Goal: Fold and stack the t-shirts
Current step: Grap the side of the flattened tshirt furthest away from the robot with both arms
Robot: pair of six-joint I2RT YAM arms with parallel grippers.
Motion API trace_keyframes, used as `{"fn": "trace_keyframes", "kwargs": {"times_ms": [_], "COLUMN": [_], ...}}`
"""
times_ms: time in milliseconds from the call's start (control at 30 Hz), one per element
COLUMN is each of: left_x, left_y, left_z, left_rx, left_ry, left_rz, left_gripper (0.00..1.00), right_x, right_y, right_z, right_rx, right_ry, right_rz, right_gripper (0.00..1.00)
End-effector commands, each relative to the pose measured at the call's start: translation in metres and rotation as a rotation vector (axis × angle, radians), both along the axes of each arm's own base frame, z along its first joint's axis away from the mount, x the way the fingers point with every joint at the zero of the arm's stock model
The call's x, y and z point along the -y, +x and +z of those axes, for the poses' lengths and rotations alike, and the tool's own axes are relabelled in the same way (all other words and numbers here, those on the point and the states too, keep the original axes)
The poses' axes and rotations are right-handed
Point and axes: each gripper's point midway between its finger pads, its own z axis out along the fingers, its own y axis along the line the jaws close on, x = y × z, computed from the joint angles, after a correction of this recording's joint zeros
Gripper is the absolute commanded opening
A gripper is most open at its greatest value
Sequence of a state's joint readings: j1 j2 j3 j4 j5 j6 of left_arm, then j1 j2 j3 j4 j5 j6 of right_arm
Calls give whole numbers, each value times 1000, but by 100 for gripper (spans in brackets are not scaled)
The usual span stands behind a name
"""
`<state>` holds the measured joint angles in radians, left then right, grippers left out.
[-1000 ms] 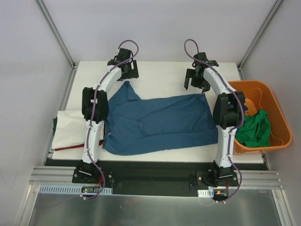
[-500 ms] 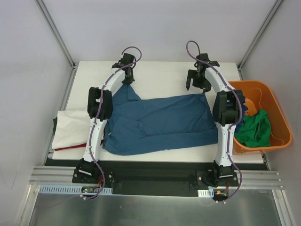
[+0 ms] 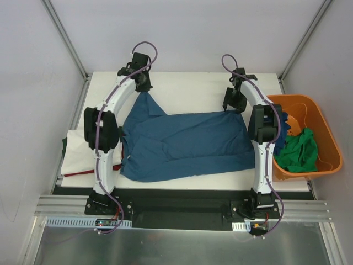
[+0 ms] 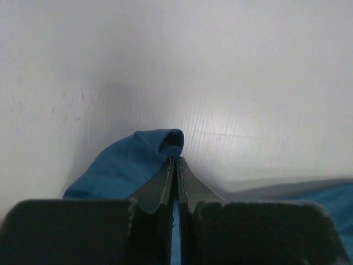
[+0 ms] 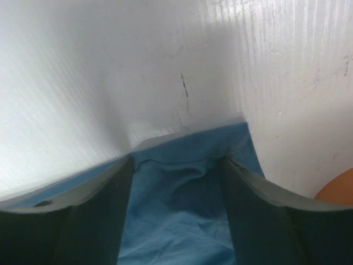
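1 blue t-shirt (image 3: pixel 185 143) lies spread across the middle of the white surface (image 3: pixel 187 83), with a white t-shirt (image 3: pixel 83 152) at the left edge and a green t-shirt (image 3: pixel 300 152) in the orange basket (image 3: pixel 320 124) at the right. The left fingers (image 4: pixel 165 182) are pressed together on a pinch of the blue t-shirt's far left corner. The right fingers (image 5: pixel 248 187) stand wide apart over its far right corner, gripping nothing.

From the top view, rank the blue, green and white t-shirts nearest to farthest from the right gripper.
1. Blue t-shirt: its far right corner lies at the right gripper.
2. Green t-shirt: in the orange basket, to the right.
3. White t-shirt: far off on the left side.
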<state>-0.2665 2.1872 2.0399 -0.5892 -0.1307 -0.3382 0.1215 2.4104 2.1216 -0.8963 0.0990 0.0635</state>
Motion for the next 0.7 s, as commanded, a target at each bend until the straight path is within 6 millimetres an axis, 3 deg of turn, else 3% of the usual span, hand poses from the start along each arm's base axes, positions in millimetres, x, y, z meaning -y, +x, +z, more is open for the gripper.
{"fn": "trace_keyframes", "kwargs": {"times_ms": [0, 67, 100, 133, 200, 233, 300, 333, 400, 433, 500, 533, 600, 667], "left_x": [1, -1, -2, -3, -3, -3, -1, 0, 4, 5, 7, 10, 9, 7], "left_y": [-35, -54, -64, -71, -85, -91, -103, -109, -121, -126, -140, -146, -161, -173], "left_z": [43, 47, 39, 50, 44, 52, 49, 57, 64, 66, 71, 71, 72, 72], "left_rx": [22, 10, -15, 4, -19, -3, -18, -3, 8, 12, 20, 21, 22, 23], "left_ry": [-97, -111, -112, -121, -120, -128, -131, -140, -153, -155, -165, -169, -176, -190], "left_rz": [18, 21, 28, 31, 34, 33, 33, 32, 27, 23, 29, 23, 31, 57], "left_gripper": [0, 0, 0, 0, 0, 0, 0, 0, 0, 0, 0, 0, 0, 0], "right_x": [-5, -6, -9, -10, -13, -13, -21, -22, -25, -26, -28, -29, -32, -32], "right_y": [8, 10, 12, 12, 16, 16, 18, 20, 20, 20, 12, 10, -1, -9], "right_z": [16, 16, 16, 15, 17, 19, 26, 36, 42, 59, 60, 80, 77, 93], "right_rx": [43, 50, 55, 56, 71, 77, 100, 127, 154, 192, 207, 256, 267, 306], "right_ry": [38, 46, 64, 73, 91, 92, 134, 138, 152, 154, 156, 147, 145, 139], "right_rz": [-4, 3, 9, 9, 25, 29, 49, 54, 75, 95, 112, 150, 173, 200], "right_gripper": [58, 49, 39, 33, 19, 15, 4, 1, 1, 1, 1, 1, 1, 1]}}
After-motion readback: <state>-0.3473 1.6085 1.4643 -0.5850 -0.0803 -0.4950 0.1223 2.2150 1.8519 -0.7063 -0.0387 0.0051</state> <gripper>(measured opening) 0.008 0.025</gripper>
